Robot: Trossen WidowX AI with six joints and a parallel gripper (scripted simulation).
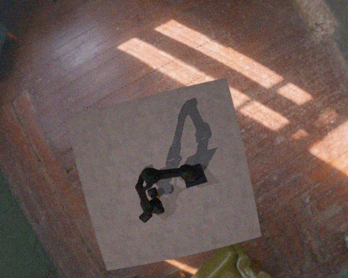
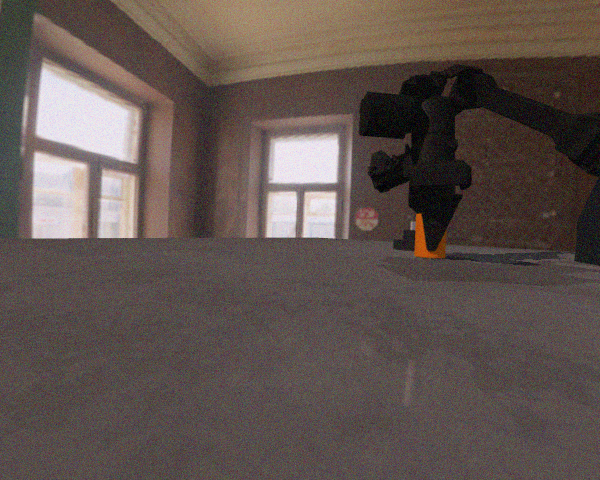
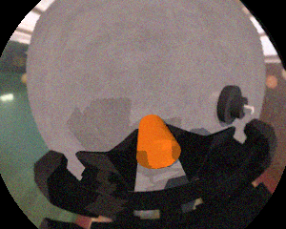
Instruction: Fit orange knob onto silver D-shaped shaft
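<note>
The orange knob point(image 1: 158, 196) point(image 2: 420, 240) point(image 3: 156, 143) is upright between the fingers of my gripper point(image 2: 434, 240) point(image 3: 152, 129), which is shut on it and points down. Its lower end is at or just above the table top; I cannot tell if it touches. The knob's underside and hole are hidden. The dark round pedestal point(image 2: 404, 243) point(image 3: 226, 105) stands apart from the knob, left of it and farther back in the exterior view, and to the right in the wrist view. Its silver shaft point(image 2: 413, 225) point(image 3: 249, 109) is bare; its flat side cannot be made out.
The grey table top point(image 1: 123, 143) point(image 2: 186, 335) lies under the arm. The arm's base point(image 1: 196, 176) stands on it, and the bent arm point(image 1: 168, 173) covers the pedestal's area in the top view. Arm shadows fall across the table.
</note>
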